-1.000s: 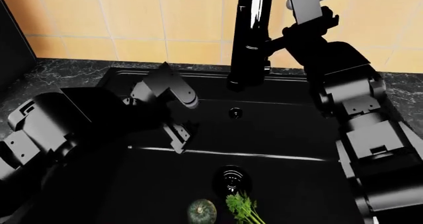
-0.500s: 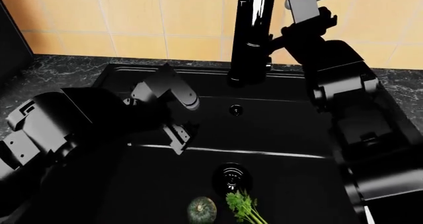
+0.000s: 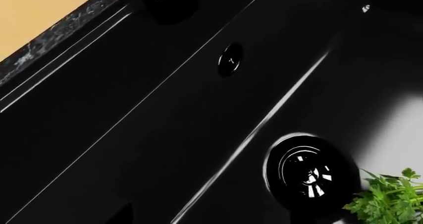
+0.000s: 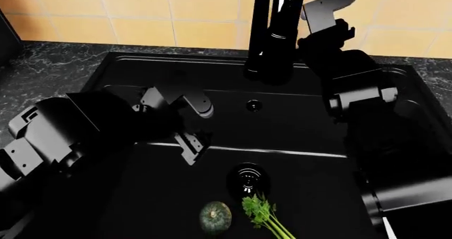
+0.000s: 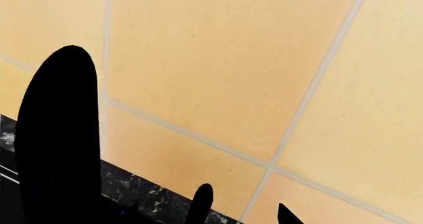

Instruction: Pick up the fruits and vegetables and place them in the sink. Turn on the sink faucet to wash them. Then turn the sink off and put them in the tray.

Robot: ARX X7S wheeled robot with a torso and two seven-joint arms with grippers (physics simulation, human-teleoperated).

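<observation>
Black sink point(image 4: 134, 75): squash point(image 4: 215, 218), celery point(image 4: 263, 213) inside. Right end effector point(image 4: 321, 25) has edged faucetward point(image 4: 276, 33), grip perhaps empty; left end effector point(image 4: 192, 144) indeterminate.

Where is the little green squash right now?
In the head view, the squash lies on the sink floor, just left of the celery and near the drain.

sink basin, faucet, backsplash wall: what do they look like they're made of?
Sink: matte black, probably composite or coated metal; only faint edge highlights. Faucet: glossy black, likely lacquered or polished metal; sharp white streaks of reflection. Wall: tan ceramic-looking tile, satin, with pale grout lines. These are renders, so the materials are guesses from the look.
</observation>
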